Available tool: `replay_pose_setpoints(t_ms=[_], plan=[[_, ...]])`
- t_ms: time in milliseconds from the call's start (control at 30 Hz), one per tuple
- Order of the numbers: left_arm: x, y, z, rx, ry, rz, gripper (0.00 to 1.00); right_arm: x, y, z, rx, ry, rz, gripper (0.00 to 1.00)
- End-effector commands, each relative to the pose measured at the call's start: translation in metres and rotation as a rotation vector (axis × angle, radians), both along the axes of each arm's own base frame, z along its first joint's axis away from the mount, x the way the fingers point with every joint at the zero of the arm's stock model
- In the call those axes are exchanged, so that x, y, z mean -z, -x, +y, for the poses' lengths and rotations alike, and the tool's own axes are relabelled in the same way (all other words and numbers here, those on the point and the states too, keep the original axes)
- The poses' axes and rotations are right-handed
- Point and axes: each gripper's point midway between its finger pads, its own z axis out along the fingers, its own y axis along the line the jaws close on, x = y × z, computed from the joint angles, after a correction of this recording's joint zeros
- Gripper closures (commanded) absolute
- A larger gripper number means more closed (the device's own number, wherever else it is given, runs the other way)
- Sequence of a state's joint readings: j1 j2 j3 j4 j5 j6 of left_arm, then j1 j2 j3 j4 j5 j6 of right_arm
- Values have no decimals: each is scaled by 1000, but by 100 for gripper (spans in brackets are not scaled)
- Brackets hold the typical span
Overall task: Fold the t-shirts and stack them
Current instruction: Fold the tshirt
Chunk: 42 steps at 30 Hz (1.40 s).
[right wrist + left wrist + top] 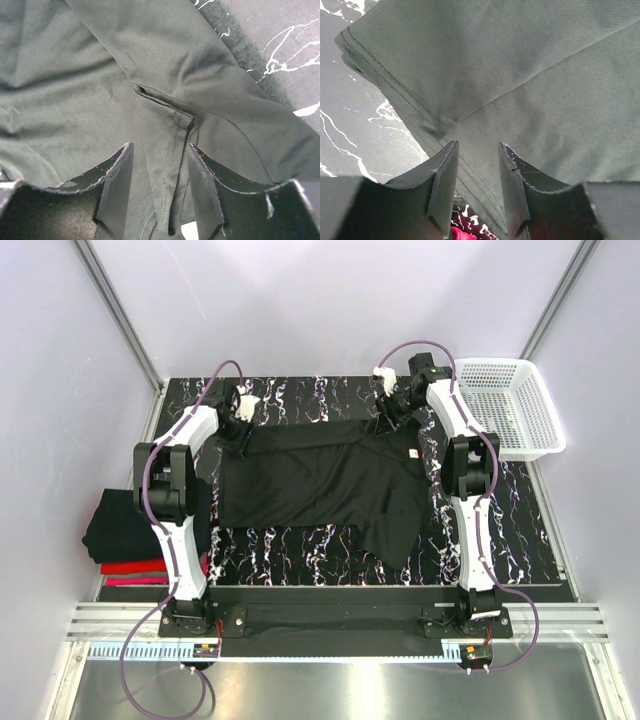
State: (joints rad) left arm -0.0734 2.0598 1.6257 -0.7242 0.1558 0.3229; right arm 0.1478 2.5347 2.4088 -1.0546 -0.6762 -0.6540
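Top external view has one black t-shirt (320,480), its far side folded over, in the middle of the marbled counter (300,550), its white neck label (410,454) to the right. A stack of folded shirts (125,530), black over red and pink, lies at the left edge; a white basket (525,452) stands far right. The left tool (238,428) is down at the shirt's far-left corner, the right tool (392,412) at its far-right shoulder. Both wrist views show the jaws partly apart and straddling cloth, a stitched hem on the left, a sleeve seam on the right; neither seems to be pinching now, though the fingertips are hard to judge. I take this as the end of the first fold. The next move calls for both tools to leave the far edge and go to fold the near side.
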Motion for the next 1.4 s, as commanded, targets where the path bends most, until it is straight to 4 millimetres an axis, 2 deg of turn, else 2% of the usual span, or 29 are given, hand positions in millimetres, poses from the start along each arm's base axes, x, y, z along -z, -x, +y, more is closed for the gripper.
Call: replay_pose_setpoints(t_ms=[0, 200, 333, 533, 600, 633, 700, 767, 867, 967, 1000, 1167, 1367], plan=[[-28, -4, -11, 18, 24, -68, 58, -3, -1, 7, -14, -31, 6, 46], [-24, -4, -16, 38, 13, -64, 58, 20, -2, 12, -10, -37, 48, 46], [-22, -5, -16, 41, 7, -62, 58, 22, -9, 10, -37, -3, -2, 46], [-30, -8, -16, 44, 8, -83, 58, 26, -17, 9, -14, 18, -16, 47], [-29, -8, -17, 45, 10, -79, 58, 28, -20, 8, -17, 24, -26, 51], [-29, -9, -18, 44, 15, -83, 58, 28, -21, 8, -16, 27, -30, 61], [-29, -8, -19, 46, 20, -81, 58, 29, -22, 7, -14, 29, -32, 70], [-30, -9, -19, 45, 21, -82, 58, 29, -22, 8, -14, 30, -35, 74], [-27, -10, -19, 43, 21, -79, 58, 28, -21, 10, -25, 27, -38, 74], [-26, -10, -20, 47, 18, -78, 58, 26, -22, 11, -33, 28, -50, 61], [-27, -11, -20, 49, 18, -81, 58, 28, -22, 11, -35, 29, -50, 60], [-28, -11, -22, 55, 16, -83, 58, 26, -24, 15, -58, 26, -72, 67], [-28, -11, -22, 58, 12, -86, 58, 28, -22, 16, -77, 20, -77, 87]])
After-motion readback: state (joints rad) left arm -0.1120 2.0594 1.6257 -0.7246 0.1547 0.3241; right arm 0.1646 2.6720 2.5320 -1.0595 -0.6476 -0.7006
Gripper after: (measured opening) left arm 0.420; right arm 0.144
